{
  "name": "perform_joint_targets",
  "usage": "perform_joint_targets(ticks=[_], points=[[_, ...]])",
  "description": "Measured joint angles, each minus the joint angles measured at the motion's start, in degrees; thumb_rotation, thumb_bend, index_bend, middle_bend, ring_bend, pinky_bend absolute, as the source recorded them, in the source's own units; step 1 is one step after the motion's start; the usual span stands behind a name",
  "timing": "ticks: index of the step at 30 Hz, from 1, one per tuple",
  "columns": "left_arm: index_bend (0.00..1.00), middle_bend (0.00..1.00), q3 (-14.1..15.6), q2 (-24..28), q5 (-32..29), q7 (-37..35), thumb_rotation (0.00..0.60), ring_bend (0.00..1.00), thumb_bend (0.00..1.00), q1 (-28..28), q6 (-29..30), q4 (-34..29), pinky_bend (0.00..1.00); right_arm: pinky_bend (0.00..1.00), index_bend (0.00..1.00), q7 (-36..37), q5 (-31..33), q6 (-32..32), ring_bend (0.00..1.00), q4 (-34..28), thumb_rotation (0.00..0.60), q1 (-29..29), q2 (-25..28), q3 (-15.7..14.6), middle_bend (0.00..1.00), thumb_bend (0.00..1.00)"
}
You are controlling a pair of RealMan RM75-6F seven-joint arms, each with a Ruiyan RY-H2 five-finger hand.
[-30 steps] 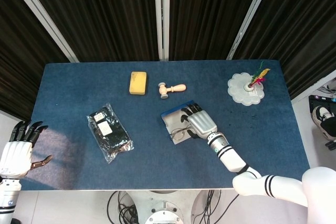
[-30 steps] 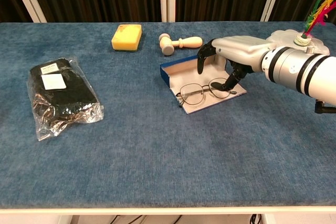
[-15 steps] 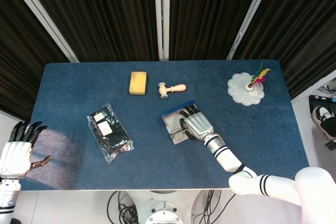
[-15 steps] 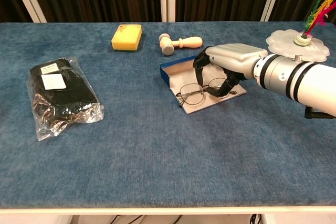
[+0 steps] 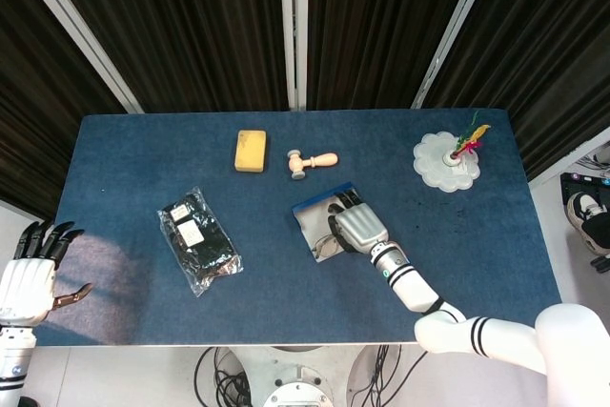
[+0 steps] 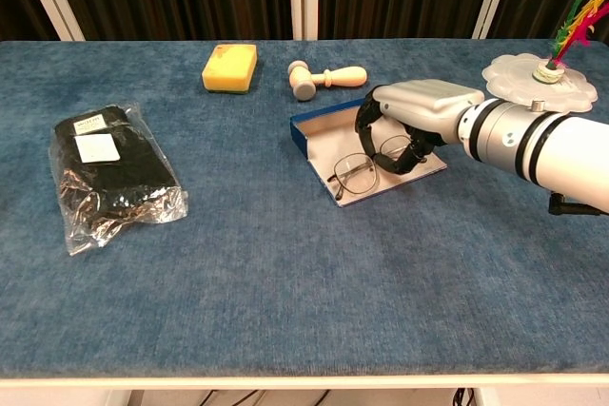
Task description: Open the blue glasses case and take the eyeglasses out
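My right hand (image 6: 411,123) is curled over the open blue glasses case (image 6: 319,130), my dark fingers (image 6: 366,119) closed around the eyeglasses (image 6: 357,173). The near lens tilts up off the pale lining while the far side shows between my thumb and fingers, so I hold the frame but cannot tell how much of it still touches the case. In the head view the same hand (image 5: 357,226) covers most of the case (image 5: 310,209).

Taking the case as my landmark: the small wooden mallet (image 6: 324,75) lies just behind it, head to the left, and the yellow sponge (image 6: 229,67) sits behind and to the left, beside the mallet. Well to the left of the case lies a black item in a clear plastic bag (image 6: 112,174), with a white label (image 6: 93,147) on top; its writing is too small to read. Behind and to the right of the case, a white scalloped dish (image 6: 540,82) carries a feathered shuttlecock (image 6: 569,23).

My left hand (image 5: 30,274) hangs off the near left edge of the blue table (image 6: 285,273), far from the case, fingers spread and holding nothing.
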Motion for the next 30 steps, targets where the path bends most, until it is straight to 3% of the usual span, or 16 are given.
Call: perform_joint_targets(ticks=[8, 15, 21, 23, 26, 28, 30], points=[[0.21, 0.12, 0.0, 0.3, 0.1, 0.3, 0.6, 0.02, 0.07, 0.3, 0.5, -0.5, 0.0, 0.0, 0.69, -0.5, -4.4, 2.0, 0.0, -8.8, 0.6, -1.2, 5.7, -1.7, 0.27, 0.48], [0.21, 0.12, 0.2, 0.4, 0.5, 0.9, 0.6, 0.02, 0.07, 0.4, 0.8, -1.0, 0.0, 0.0, 0.69, -1.7, -8.0, 1.8, 0.0, -19.2, 0.6, -2.7, 11.7, -5.8, 0.27, 0.48], [0.21, 0.12, 0.2, 0.5, 0.7, 1.1, 0.6, 0.02, 0.07, 0.6, 1.1, -1.3, 0.0, 0.0, 0.65, -4.4, -7.9, -0.6, 0.0, -21.9, 0.6, -2.7, 12.9, -8.3, 0.25, 0.45], [0.21, 0.12, 0.2, 0.5, 0.7, 1.1, 0.6, 0.02, 0.07, 0.7, 1.2, -1.3, 0.0, 0.0, 0.49, -5.2, -7.8, -1.1, 0.0, -22.2, 0.6, -2.6, 13.0, -8.8, 0.21, 0.36], [0.21, 0.12, 0.2, 0.5, 0.8, 1.1, 0.6, 0.02, 0.07, 0.7, 1.2, -1.3, 0.0, 0.0, 0.13, -6.7, -7.7, -0.9, 0.0, -22.5, 0.6, -2.6, 13.1, -9.2, 0.16, 0.19], [0.21, 0.12, 0.1, 0.6, 0.9, 1.1, 0.6, 0.02, 0.07, 0.6, 1.3, -1.3, 0.0, 0.0, 0.02, -7.7, -7.4, -0.4, 0.0, -22.9, 0.6, -2.7, 13.3, -9.3, 0.14, 0.15], [0.21, 0.12, 0.1, 0.6, 0.9, 1.2, 0.6, 0.02, 0.07, 0.6, 1.2, -1.3, 0.0, 0.0, 0.0, -8.1, -6.9, 0.0, 0.0, -23.6, 0.6, -2.8, 13.8, -9.3, 0.13, 0.14]])
